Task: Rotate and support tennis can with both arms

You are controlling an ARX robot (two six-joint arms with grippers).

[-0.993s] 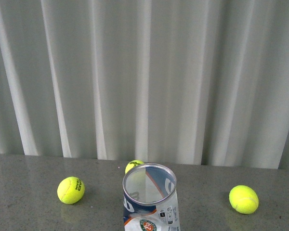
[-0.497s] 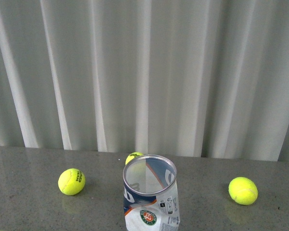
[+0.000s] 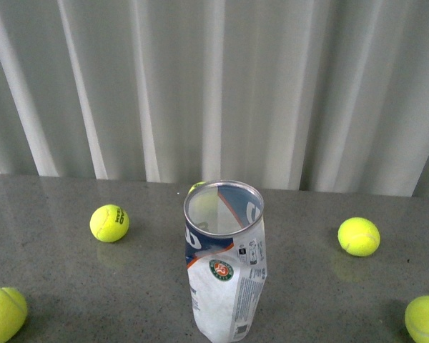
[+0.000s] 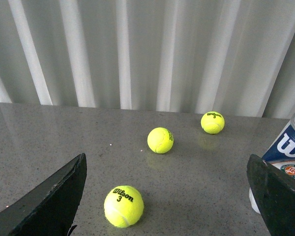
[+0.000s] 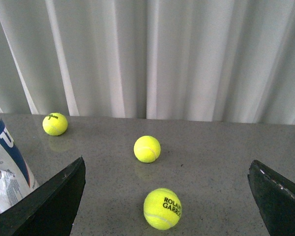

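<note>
I see grey table (image 3: 57, 286), tennis can (image 3: 225, 257) upright at near centre, Wilson and Roland Garros label, my left gripper (image 4: 167, 196) and right gripper (image 5: 167, 196) both spread wide holding nothing, wrist views showing ball print, Wilson 3 ball (image 4: 123, 206), Roland Garros ball (image 5: 162, 208)

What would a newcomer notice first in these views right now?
The open tennis can standing mid-table, nearest the camera, its silver rim facing up. Around it lie bright yellow tennis balls, spread left and right on the grey table. Each wrist view shows black fingers wide apart, holding nothing.
</note>
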